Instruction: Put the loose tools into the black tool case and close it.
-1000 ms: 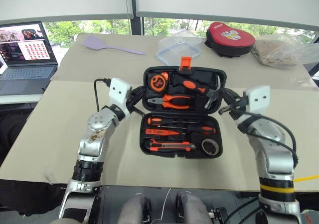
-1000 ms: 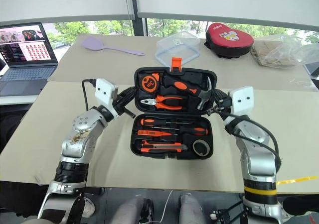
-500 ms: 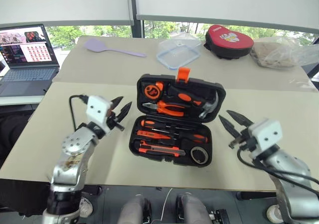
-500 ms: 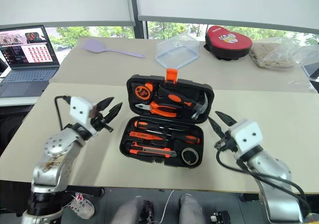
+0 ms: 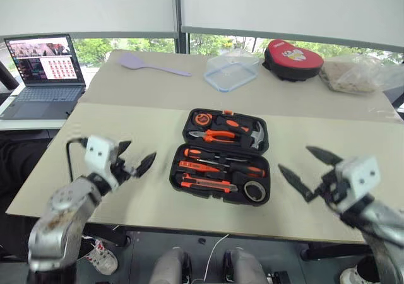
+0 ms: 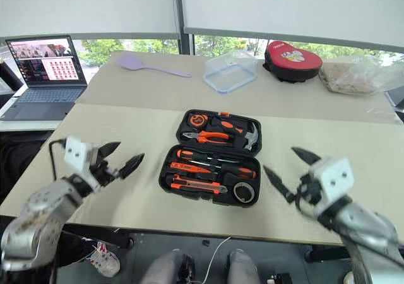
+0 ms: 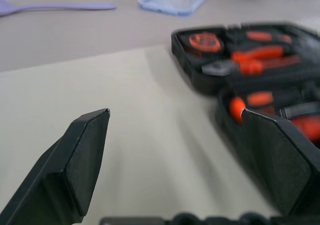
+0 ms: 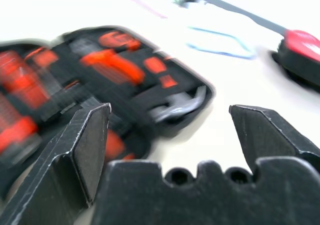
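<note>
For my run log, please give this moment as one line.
case: black tool case lies open on table | tools: seated in recesses | left hand: open, empty, beside case | right hand: open, empty, beside case

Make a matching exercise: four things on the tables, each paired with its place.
1. tool case
2. laptop
3. red pouch
4. purple spatula

A. far table, right of the clear container
B. side desk at far left
C. near table, lying open between the hands
D. far table, left of the clear container

Pairs: 1-C, 2-B, 3-A, 4-D
</note>
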Controlling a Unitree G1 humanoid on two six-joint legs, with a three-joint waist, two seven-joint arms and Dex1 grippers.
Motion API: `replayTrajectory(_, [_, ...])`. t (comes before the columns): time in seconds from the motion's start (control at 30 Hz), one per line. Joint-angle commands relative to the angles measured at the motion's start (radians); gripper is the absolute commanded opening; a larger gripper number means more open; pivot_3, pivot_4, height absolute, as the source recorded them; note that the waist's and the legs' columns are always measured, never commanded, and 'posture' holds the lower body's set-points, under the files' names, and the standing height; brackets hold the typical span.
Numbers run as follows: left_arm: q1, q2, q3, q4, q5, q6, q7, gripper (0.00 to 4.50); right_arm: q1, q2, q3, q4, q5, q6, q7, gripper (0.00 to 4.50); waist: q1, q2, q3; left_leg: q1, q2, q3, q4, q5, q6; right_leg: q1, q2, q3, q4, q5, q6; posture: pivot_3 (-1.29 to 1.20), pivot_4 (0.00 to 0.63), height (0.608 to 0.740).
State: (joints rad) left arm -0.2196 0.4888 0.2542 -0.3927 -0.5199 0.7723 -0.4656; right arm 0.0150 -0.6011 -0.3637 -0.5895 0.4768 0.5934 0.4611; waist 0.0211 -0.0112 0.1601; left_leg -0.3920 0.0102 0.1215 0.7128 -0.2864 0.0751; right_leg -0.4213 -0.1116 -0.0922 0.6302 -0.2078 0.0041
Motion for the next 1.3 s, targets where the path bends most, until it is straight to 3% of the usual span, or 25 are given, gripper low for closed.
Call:
replayTrajectory(0.03, [-0.147,-0.012,-0.027,0.123,-0.041,0.122,0.030,4.50,-0.157,-0.013,0.033,0.097,0.049,0.178,-0.063,4.44,-0.003,0.000,0.000,-0.001,0.000,0.000,-0.001,0.004,0.006,-0.001,0.001,0.000,0.001,0.000,0.000,0.00,0.150,0.731])
replayTrajectory(0.33, [-0.514,-0.100,-0.114,0.527,0.004,0.171,0.039,4.50,-0.515,0.036,0.167,0.417,0.005,0.410,-0.154,4.44,-0.008,0.000,0.000,-0.009,-0.002,0.000,-0.002,0.004,0.005,-0.005,0.005,-0.005,0.000,-0.005,0.002,0.00,0.150,0.731])
replayTrajectory(0.57, [-0.626,-0.155,-0.182,0.766,0.107,0.045,0.031,4.50,-0.612,0.073,0.216,0.553,-0.050,0.457,-0.189,4.44,-0.012,0.000,0.000,-0.009,-0.003,-0.001,-0.002,0.004,0.005,-0.004,0.004,-0.005,0.000,-0.006,0.003,0.00,0.150,0.731])
replayTrajectory(0.67, [-0.644,-0.177,-0.188,0.813,0.127,0.020,0.031,3.84,-0.625,0.075,0.231,0.576,-0.066,0.448,-0.183,3.76,-0.013,0.000,0.000,-0.010,-0.003,-0.001,-0.002,0.004,0.005,-0.005,0.004,-0.005,0.001,-0.005,0.003,0.00,0.150,0.731])
replayTrajectory(1.0, [-0.669,-0.211,-0.184,0.871,0.162,-0.008,0.020,0.03,-0.672,0.106,0.265,0.669,-0.117,0.396,-0.160,0.38,-0.020,0.000,0.000,-0.009,-0.003,-0.001,-0.002,0.004,0.005,-0.005,0.004,-0.005,0.000,-0.005,0.003,0.00,0.150,0.731])
replayTrajectory(1.03, [-0.670,-0.212,-0.184,0.873,0.164,-0.009,0.018,0.00,-0.674,0.107,0.270,0.668,-0.118,0.397,-0.154,0.02,-0.021,0.000,0.000,-0.009,-0.003,-0.001,-0.002,0.005,0.005,-0.004,0.004,-0.005,0.000,-0.005,0.003,0.00,0.150,0.731])
replayTrajectory(1.3, [-0.673,-0.210,-0.187,0.884,0.179,-0.007,0.013,0.00,-0.686,0.109,0.284,0.678,-0.141,0.385,-0.135,0.02,-0.026,0.000,0.000,-0.008,-0.003,-0.001,-0.002,0.005,0.005,-0.004,0.003,-0.005,0.000,-0.005,0.003,0.00,0.150,0.731])
